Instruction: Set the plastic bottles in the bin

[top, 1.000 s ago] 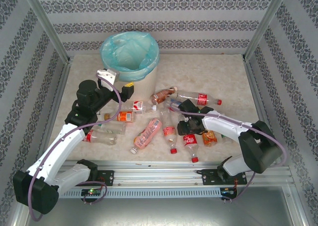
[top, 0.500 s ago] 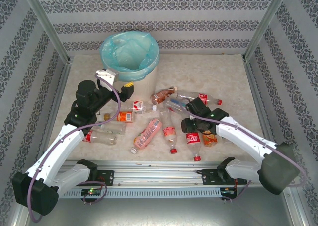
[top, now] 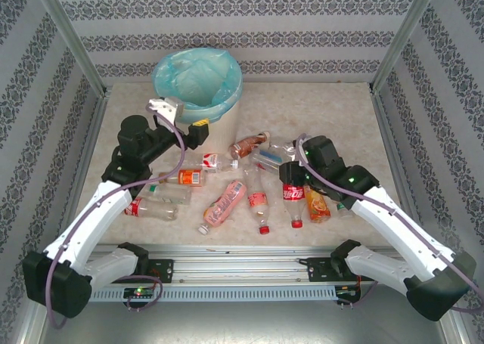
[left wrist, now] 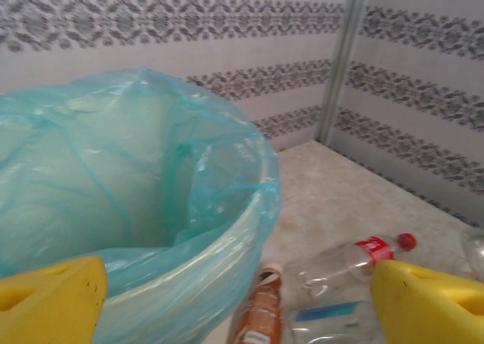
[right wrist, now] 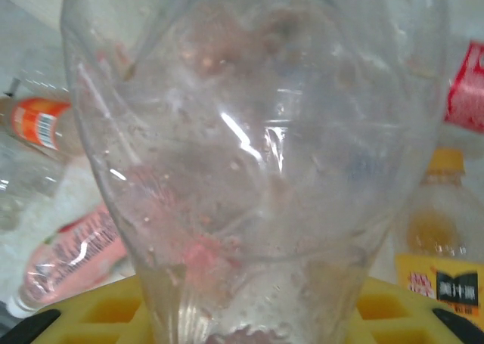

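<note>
Right wrist: clear bottle (right wrist: 249, 170) clenched in right tool (top: 295, 179); left tool (left wrist: 238, 299) released beside bin (left wrist: 227, 242).

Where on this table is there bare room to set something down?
The widest bare patch of the table lies at the far right, between the bin, the right wall and the bottles. A smaller one lies left of the bin, by the left wall. The middle is crowded with bottles, almost to the front rail.

Bottles (top: 224, 202) — before the bin (top: 224, 123)
</note>
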